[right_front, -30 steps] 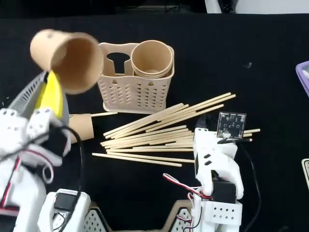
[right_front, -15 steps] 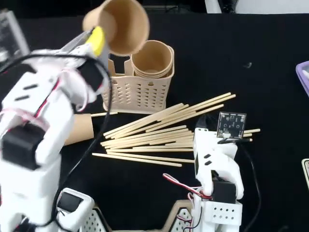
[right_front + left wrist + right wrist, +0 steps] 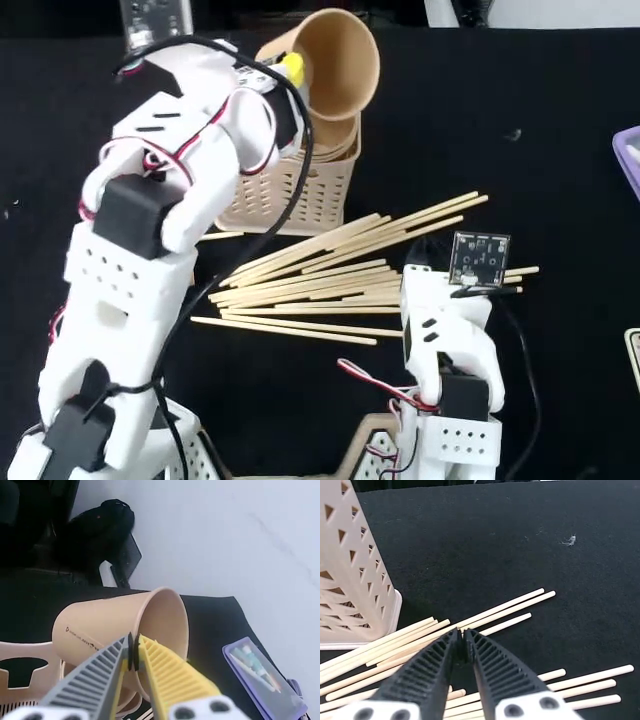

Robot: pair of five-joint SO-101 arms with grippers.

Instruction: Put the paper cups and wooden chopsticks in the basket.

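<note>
My left gripper (image 3: 290, 70) is shut on the rim wall of a tan paper cup (image 3: 335, 62), which hangs tilted on its side above the basket (image 3: 300, 195). In the left wrist view the grey and yellow fingers (image 3: 165, 670) pinch that paper cup (image 3: 115, 622) over the basket (image 3: 20, 665). More cups (image 3: 340, 138) are stacked in the basket's right compartment, just below the held one. Wooden chopsticks (image 3: 340, 270) lie in a loose pile in front of the basket. My right gripper (image 3: 460, 639) is shut and empty, low over the chopsticks (image 3: 505, 612) beside the basket (image 3: 350, 575).
The left arm (image 3: 150, 260) stretches over the table's left side and hides what lies under it. The right arm (image 3: 445, 330) stands at the front, against the chopstick pile. A purple box (image 3: 628, 150) sits at the right edge.
The left arm has swung the cup from the far left, up and to the right, until it hangs over the basket's right compartment. The right arm has not moved.
</note>
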